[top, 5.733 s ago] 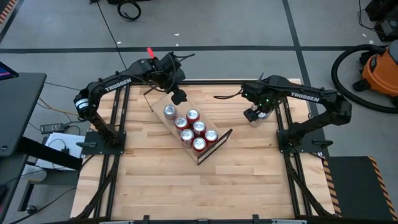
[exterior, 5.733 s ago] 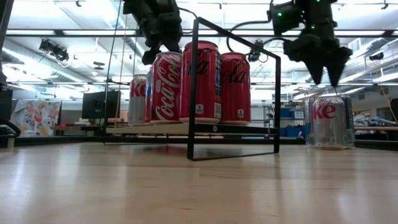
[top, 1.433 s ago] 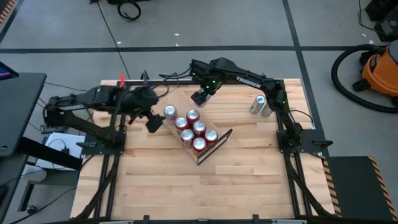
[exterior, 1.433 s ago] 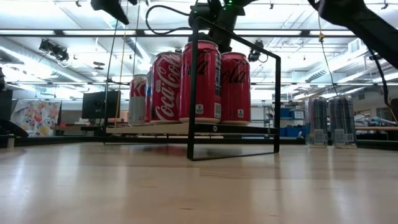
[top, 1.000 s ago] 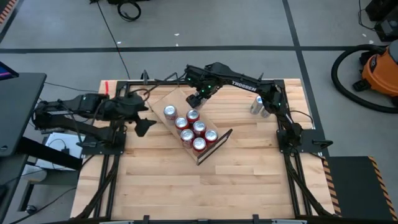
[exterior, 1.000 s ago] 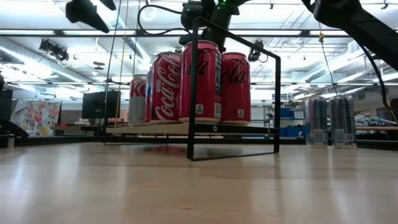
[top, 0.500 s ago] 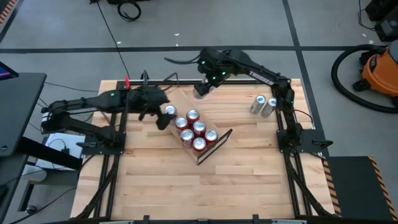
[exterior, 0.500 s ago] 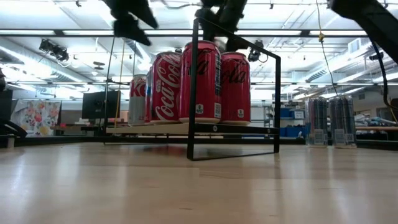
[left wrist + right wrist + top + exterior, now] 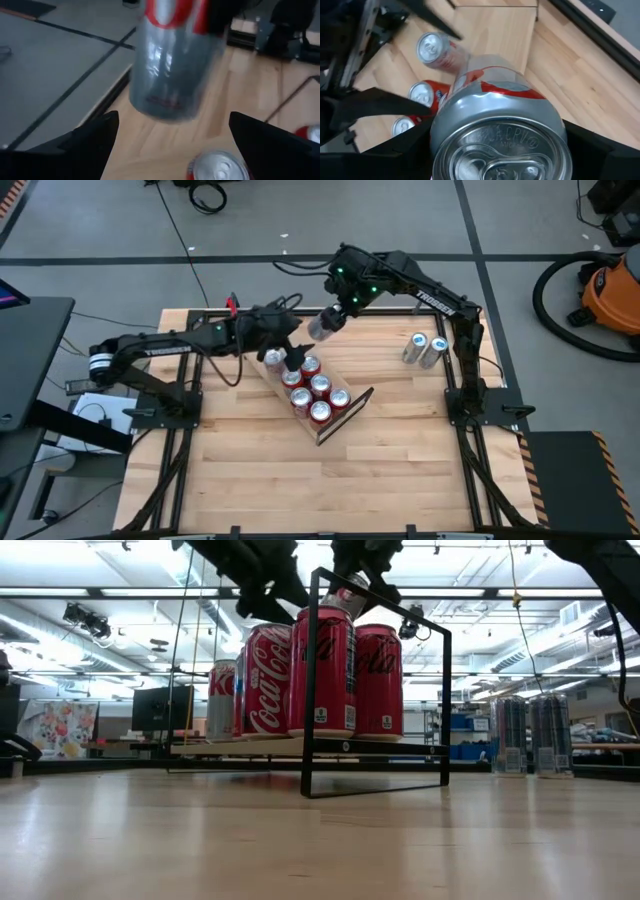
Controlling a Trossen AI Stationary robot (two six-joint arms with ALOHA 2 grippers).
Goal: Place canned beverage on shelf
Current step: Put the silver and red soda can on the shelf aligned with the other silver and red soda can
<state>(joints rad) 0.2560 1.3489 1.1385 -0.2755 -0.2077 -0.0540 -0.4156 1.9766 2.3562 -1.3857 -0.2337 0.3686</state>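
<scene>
Seven cans point(image 9: 311, 387) stand on the shelf point(image 9: 308, 385), and an eighth, a silver can point(image 9: 323, 326) with red lettering, hangs clamped between the fingers of the right gripper point(image 9: 324, 327). That gripper has risen and swung a long way in toward the shelf's far end over the last few seconds, so the silver can now sits above the bare plank just beyond the last silver-topped can there, not yet over the row itself. The right wrist view looks straight down on the can's lid point(image 9: 498, 148), with the shelf's cans below and to one side.

Meanwhile the left gripper point(image 9: 290, 360) has moved back in from just left of the shelf and now hovers right over the far cans of the row, its jaws spread wide and holding nothing. In its wrist view the silver can point(image 9: 175, 55) fills the space just ahead of it, well above a can top on the shelf.

Both arms now crowd the same end of the shelf. The carried can looks ready for handing over to the open left gripper.
</scene>
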